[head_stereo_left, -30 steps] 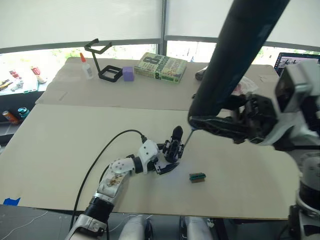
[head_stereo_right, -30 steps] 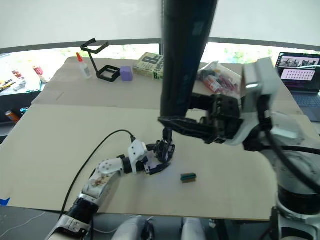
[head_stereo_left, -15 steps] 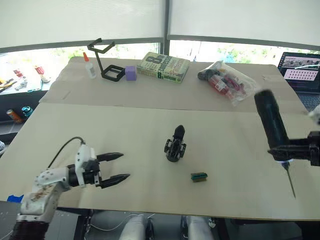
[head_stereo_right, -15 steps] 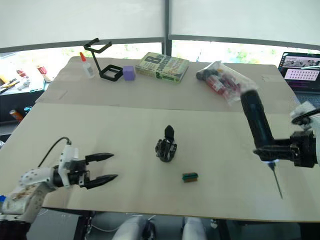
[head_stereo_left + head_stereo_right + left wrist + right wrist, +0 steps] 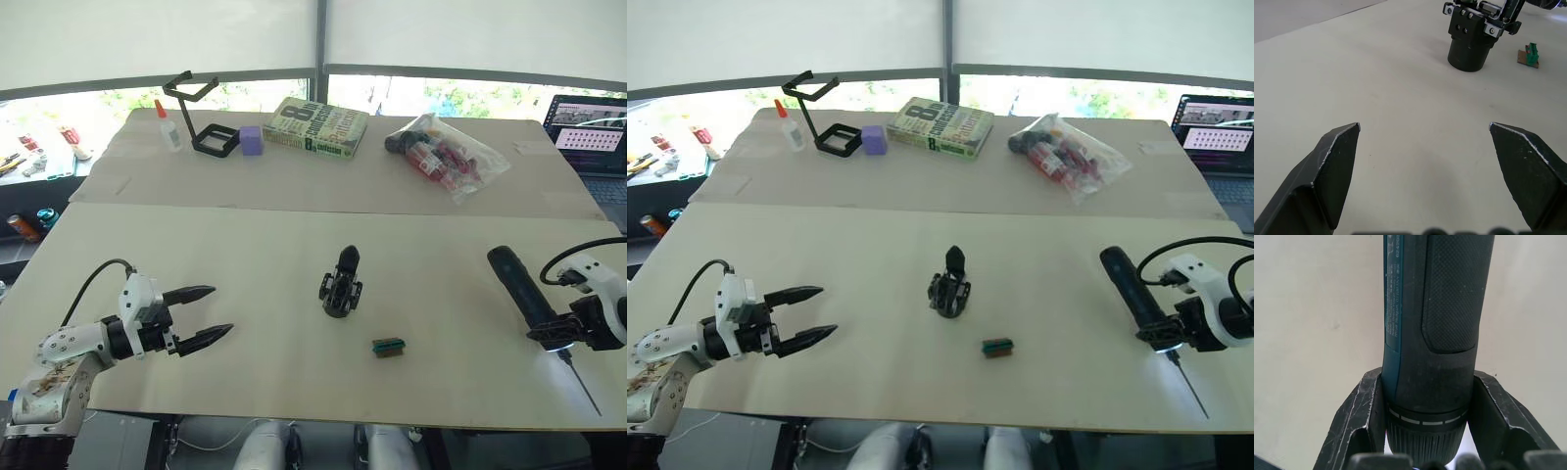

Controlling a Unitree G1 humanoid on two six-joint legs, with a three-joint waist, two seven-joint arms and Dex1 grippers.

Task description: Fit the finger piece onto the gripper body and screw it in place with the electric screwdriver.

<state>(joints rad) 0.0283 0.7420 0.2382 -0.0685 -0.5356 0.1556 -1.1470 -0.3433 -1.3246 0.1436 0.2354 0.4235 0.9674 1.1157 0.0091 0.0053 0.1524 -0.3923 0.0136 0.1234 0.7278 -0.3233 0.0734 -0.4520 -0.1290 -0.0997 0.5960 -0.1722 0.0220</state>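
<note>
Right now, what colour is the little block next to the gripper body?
Green and brown: the little block shows best in the left wrist view.

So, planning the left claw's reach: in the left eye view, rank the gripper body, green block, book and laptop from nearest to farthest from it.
From the open left claw:
1. Gripper body, mid-table.
2. Green block, just beyond it, near the front edge.
3. Book, at the back.
4. Laptop, far right corner.

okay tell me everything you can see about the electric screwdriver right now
The electric screwdriver is a long, thick black cylinder with a rounded end, a textured grip panel, a ribbed collar and a thin metal bit. The right gripper is clamped around it near the collar, one of the jaws on each side. It sits at the table's right side, bit pointing toward the near edge, a small light glowing at the collar.
</note>
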